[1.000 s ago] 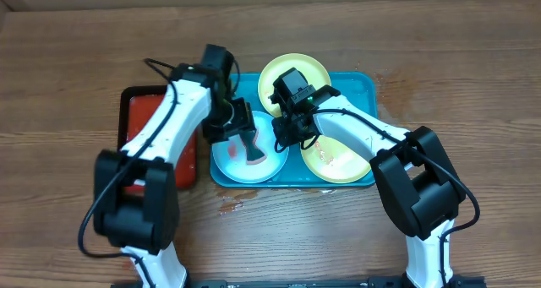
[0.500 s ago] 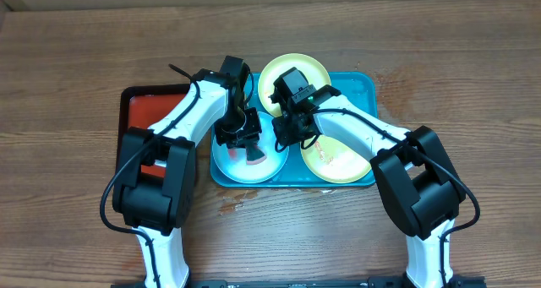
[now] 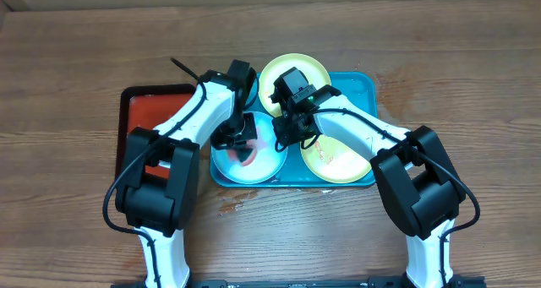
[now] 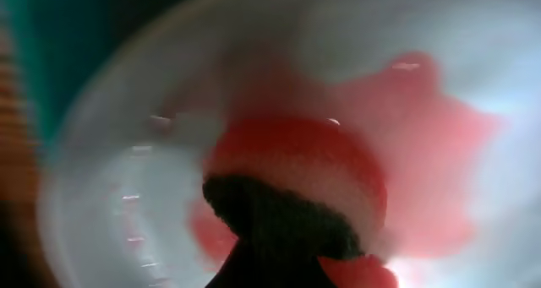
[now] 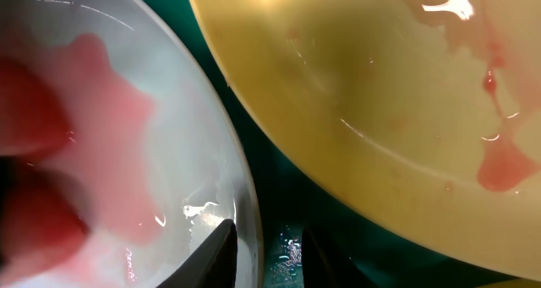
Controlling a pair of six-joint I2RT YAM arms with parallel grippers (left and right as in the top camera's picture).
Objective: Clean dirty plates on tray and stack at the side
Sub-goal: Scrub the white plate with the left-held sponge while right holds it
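On the turquoise tray, my left claw hangs over a red lump on the smeared white plate. My right claw is at that plate's rim, beside a yellow-green plate. My left claw is shut, my right partly open.

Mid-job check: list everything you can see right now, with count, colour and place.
tray: 1, blue, mid-table, holds all three plates
yellow plates: 2, pale yellow-green; one at the tray's far edge, the other near right, streaked red
white plate: 1, white with blue rim, tray's near left, smeared red
red tray: 1, red-orange with black rim, left of the blue tray
table: 1, brown wood
left gripper: low over the white plate; its view is blurred
right gripper: mid-tray, at the white plate's rim
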